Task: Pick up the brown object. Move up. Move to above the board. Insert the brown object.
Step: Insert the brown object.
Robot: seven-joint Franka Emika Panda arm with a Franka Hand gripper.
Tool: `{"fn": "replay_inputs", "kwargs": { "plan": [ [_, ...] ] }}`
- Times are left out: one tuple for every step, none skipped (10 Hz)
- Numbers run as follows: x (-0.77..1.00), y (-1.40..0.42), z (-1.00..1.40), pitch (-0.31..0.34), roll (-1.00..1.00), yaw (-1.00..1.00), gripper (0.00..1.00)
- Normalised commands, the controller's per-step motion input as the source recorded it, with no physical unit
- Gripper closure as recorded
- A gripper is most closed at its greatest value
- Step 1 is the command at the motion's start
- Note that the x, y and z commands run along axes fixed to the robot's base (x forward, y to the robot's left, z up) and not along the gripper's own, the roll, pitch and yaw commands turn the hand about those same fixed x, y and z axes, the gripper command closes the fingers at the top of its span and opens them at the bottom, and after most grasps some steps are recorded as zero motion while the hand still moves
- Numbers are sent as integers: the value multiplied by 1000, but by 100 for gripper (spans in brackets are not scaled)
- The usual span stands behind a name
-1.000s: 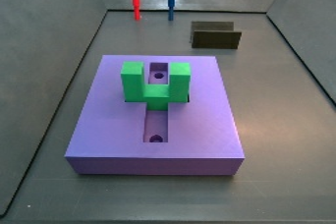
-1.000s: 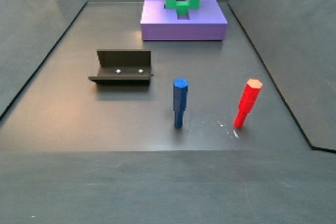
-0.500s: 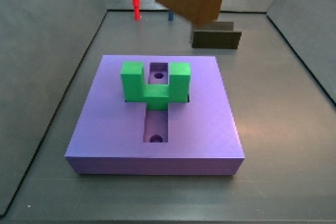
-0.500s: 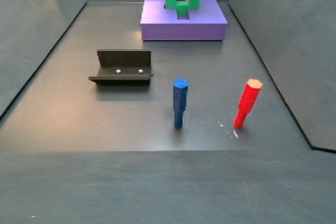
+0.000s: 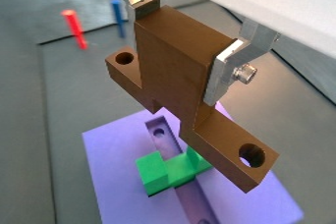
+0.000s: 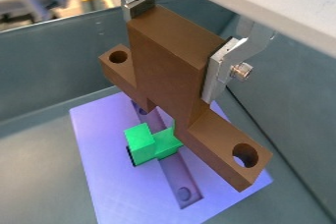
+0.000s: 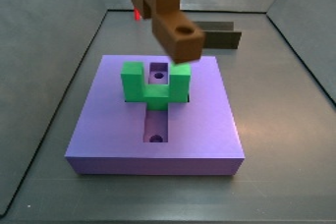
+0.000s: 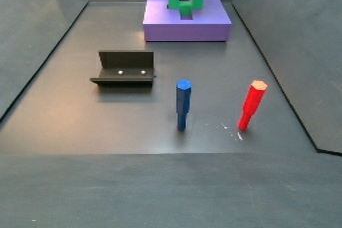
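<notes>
The brown object [image 5: 184, 81] is clamped between the fingers [image 5: 234, 63] of my gripper [image 5: 178, 31]; in both wrist views the silver plates press on its tall block, with the holed bar hanging below. So the pick-up and the lift look done to me. In a side view the brown object [image 7: 171, 17] hangs in the air over the far part of the board [image 7: 125, 135], above the green U-shaped block [image 7: 153, 84] and clear of it. In a wrist view the board [image 6: 112, 164] lies straight beneath the piece, its groove [image 6: 182, 177] running on from the green block [image 6: 152, 141]. I judge the move above the board is about finished. What is left is the insertion: lowering the bar into the groove and letting go. The fixture [image 8: 124, 69] stands well apart from the board.
</notes>
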Motion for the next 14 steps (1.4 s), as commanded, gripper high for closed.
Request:
{"fn": "replay_inputs", "kwargs": {
  "plan": [
    [0, -123, -323, -34, -76, -900, 100],
    [0, -166, -326, -26, -60, -874, 100],
    [0, -166, -317, -6, -66, -849, 100],
    [146, -111, -286, 0, -87, -806, 100],
    [174, 0, -209, 4, -83, -249, 100],
    [0, 74, -240, 0, 0, -51, 100],
    [0, 34, -326, -16, 0, -40, 100],
    [0, 0, -334, 0, 57, -20, 100],
    [9, -43, -311, 0, 66, -11, 100],
    [0, -51, -297, 0, 59, -91, 100],
    [29, 0, -211, 0, 7, -134, 100],
    [60, 0, -220, 0, 0, -134, 100],
    [69, 0, -231, 0, 0, -140, 100],
    [91, 0, -220, 0, 0, -151, 100]
  ]
}}
